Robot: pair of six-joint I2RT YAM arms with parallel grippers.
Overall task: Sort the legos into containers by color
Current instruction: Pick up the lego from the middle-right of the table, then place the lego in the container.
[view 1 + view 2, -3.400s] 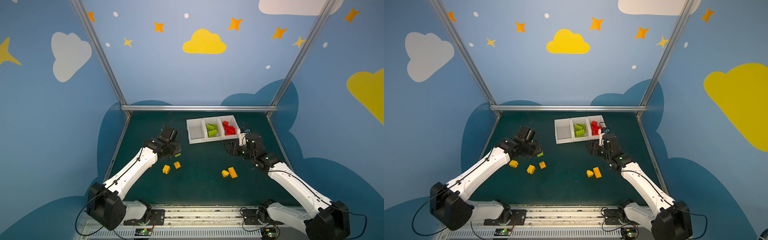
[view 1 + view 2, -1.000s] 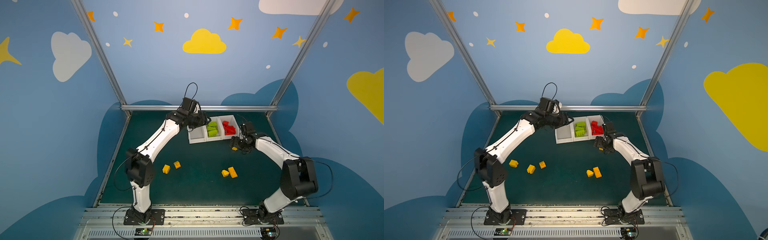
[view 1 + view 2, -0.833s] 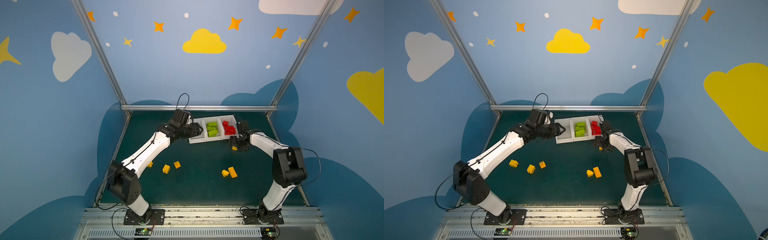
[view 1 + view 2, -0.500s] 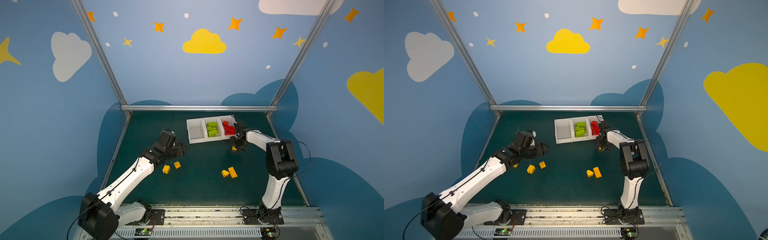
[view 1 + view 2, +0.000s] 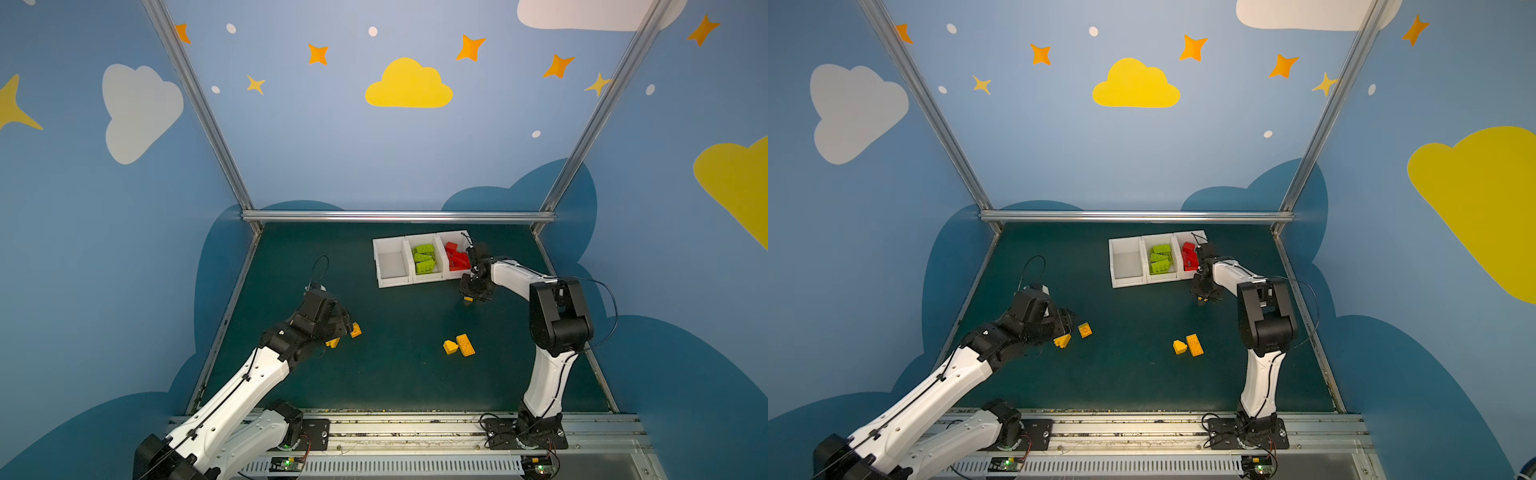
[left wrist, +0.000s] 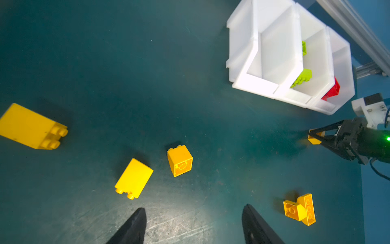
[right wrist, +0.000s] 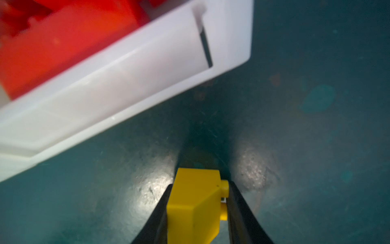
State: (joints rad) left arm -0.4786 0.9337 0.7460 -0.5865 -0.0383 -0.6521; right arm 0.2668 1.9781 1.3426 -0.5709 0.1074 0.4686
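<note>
Three white containers [image 5: 395, 281] stand in a row at the back: one empty, one with green legos [image 5: 424, 258], one with red legos [image 5: 457, 255]. My right gripper [image 7: 200, 184] is shut on a small yellow lego [image 7: 194, 202], low over the mat just in front of the red container [image 7: 126, 74]. My left gripper [image 6: 194, 208] hangs open and empty over the left side of the mat, near two yellow legos [image 6: 134, 178] [image 6: 180, 160]. A larger yellow lego [image 6: 31, 126] lies further left. Two more yellow legos [image 5: 466, 345] touch each other mid-mat.
Blue walls with metal posts [image 5: 395, 216] close in the green mat at the back and sides. The right arm's elbow [image 5: 557, 316] stands tall beside the right edge. The arm bases sit on the front rail [image 5: 395, 432].
My left arm swung back from the containers to the left front, over the yellow legos. My right gripper closed on the yellow lego in front of the red container.
</note>
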